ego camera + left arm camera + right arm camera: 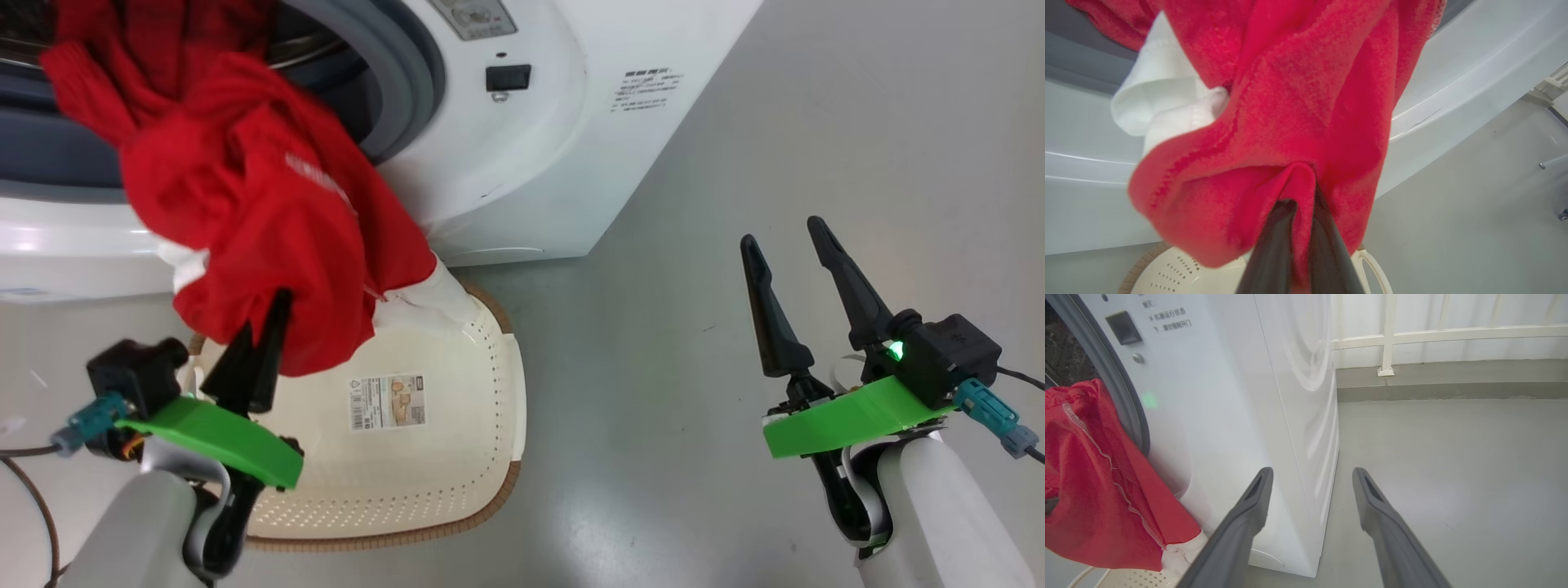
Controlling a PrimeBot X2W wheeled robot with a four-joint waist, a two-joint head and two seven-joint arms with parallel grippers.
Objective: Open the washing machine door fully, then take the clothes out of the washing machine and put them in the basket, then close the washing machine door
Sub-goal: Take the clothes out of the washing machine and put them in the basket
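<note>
One fold of clothes (245, 204) sits clamped in left gripper (276, 310) above basket (498, 392); right gripper (782, 231) splayed, well aside.

One washing machine (522, 163) stands far left. One basket (490, 425) lies near, in front of it, with one paper label (388, 402) on its bottom. One bunch of red clothes (245, 212) hangs out of the machine; it may be one garment or several, as the folds hide any seams. There are two grippers, the left gripper (277, 306) and the right gripper (782, 233), each with two dark fingers (771, 310).
</note>
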